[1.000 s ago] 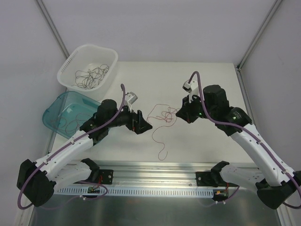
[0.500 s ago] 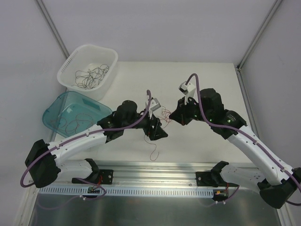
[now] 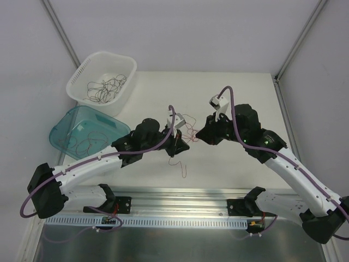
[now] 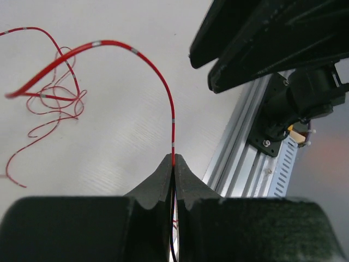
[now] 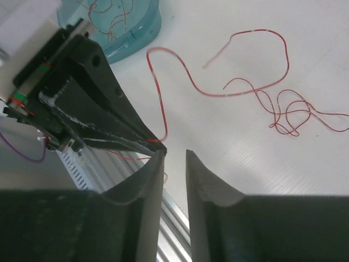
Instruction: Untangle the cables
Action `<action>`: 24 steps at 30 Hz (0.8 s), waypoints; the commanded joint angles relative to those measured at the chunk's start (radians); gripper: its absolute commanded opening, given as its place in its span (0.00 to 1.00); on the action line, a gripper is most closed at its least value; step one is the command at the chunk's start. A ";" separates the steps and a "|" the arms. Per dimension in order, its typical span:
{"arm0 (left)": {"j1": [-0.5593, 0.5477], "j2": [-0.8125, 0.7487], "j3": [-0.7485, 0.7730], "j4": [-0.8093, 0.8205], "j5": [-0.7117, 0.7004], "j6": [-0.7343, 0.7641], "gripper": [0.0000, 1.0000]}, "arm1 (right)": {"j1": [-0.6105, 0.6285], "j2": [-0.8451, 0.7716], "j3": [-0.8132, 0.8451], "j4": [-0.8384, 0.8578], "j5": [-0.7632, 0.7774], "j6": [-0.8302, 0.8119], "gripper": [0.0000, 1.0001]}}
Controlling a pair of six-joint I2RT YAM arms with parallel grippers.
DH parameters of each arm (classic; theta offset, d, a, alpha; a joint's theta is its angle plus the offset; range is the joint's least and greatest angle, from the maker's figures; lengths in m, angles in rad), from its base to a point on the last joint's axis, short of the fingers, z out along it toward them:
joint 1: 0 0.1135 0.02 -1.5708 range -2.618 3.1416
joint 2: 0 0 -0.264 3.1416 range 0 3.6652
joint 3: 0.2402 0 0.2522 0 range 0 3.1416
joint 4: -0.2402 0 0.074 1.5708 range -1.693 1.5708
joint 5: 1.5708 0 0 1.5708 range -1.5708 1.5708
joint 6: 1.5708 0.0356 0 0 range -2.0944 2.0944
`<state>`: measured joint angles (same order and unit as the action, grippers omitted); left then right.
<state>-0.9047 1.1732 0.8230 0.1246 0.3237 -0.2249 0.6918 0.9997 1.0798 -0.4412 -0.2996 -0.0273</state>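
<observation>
We see the left gripper [image 4: 173, 164] clamped shut on a thin red cable [image 4: 163, 82]. The cable rises from the pinched tips in an arc and bends through the air to a free end, passing over a separate loose knot [image 4: 57, 101] of loops lying on the table [image 3: 240, 93] between the two arms. The right gripper [image 5: 175, 155] sits just beside that pinch with its jaws a little apart and nothing between them, so only one grip holds the strand. We judge the main risk to be tightening: if the left arm pulls away and the strand catches in the loops, the knot may cinch instead of opening. The strand is so fine that it could also slide out of the closed tips, or the right gripper could close on air and miss it. The two grippers are nearly touching, so a small misjudged move could knock them together. The cable's other tail lies near the metal rail [image 3: 180, 194] at the table's near edge and might snag there. At the far left, a white basket [image 3: 76, 82] holds dark wires [image 3: 106, 86] and a teal bin [image 3: 57, 136] holds red wires [image 3: 82, 146]. We find no brand, label or legible writing; the cable carries only pale bands at intervals.
</observation>
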 commanded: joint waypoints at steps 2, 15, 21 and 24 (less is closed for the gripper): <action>0.003 -0.052 0.080 -0.089 -0.165 -0.019 0.00 | 0.006 -0.027 -0.001 0.009 -0.004 -0.014 0.38; 0.369 -0.260 0.122 -0.434 -0.386 -0.191 0.00 | 0.005 -0.098 0.000 -0.088 0.137 -0.076 0.97; 0.668 -0.320 0.133 -0.571 -0.374 -0.162 0.00 | 0.005 -0.111 -0.032 -0.087 0.146 -0.082 0.99; 0.826 -0.319 0.114 -0.580 -0.371 -0.117 0.00 | 0.005 -0.122 -0.046 -0.086 0.148 -0.088 0.99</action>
<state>-0.1795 0.8551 0.9272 -0.3897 -0.0353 -0.3759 0.6918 0.9028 1.0420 -0.5323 -0.1684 -0.0940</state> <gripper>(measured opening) 0.006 0.991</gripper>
